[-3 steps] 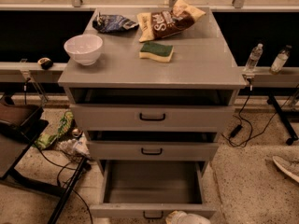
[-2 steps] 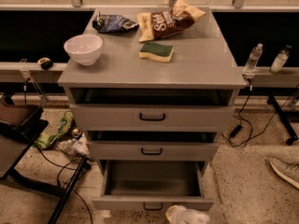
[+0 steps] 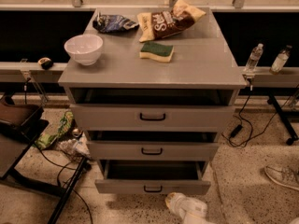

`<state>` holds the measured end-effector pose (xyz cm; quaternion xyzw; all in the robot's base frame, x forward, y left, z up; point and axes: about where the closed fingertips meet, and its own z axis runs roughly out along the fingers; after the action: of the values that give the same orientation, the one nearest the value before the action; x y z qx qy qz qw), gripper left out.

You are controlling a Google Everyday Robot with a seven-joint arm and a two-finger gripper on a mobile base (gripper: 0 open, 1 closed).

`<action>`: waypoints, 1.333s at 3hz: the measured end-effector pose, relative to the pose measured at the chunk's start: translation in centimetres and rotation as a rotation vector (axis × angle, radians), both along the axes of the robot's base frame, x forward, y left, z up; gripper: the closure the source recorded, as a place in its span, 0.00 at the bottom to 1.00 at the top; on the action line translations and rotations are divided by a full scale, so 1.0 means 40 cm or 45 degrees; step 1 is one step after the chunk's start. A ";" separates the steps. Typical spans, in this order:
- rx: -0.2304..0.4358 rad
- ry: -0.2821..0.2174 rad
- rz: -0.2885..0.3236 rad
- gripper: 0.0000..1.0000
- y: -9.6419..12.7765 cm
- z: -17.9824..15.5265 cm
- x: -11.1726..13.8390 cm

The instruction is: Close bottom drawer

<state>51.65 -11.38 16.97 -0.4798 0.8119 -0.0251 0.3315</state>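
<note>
Bottom drawer of the cabinet is out partway, with its handle facing front. The gripper is low, just in front of the drawer front and right of the handle; its grip state can't be told. This looks like the push step. The next move likely calls for a straight shove inward.

The blurred white gripper, on the near side of the shallow grey bottom drawer, is cut off by the lower edge; the drawer's inside is dark.

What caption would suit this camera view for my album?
The gripper sits low in front of the bottom drawer, which stands partly open.
</note>
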 end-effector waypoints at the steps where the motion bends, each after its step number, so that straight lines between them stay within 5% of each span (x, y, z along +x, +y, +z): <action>1: -0.053 -0.123 0.025 1.00 -0.019 0.058 0.157; 4: -0.059 -0.130 0.005 0.27 -0.036 0.059 0.176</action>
<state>58.69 -12.82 19.34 -0.4872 0.7922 -0.0677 0.3613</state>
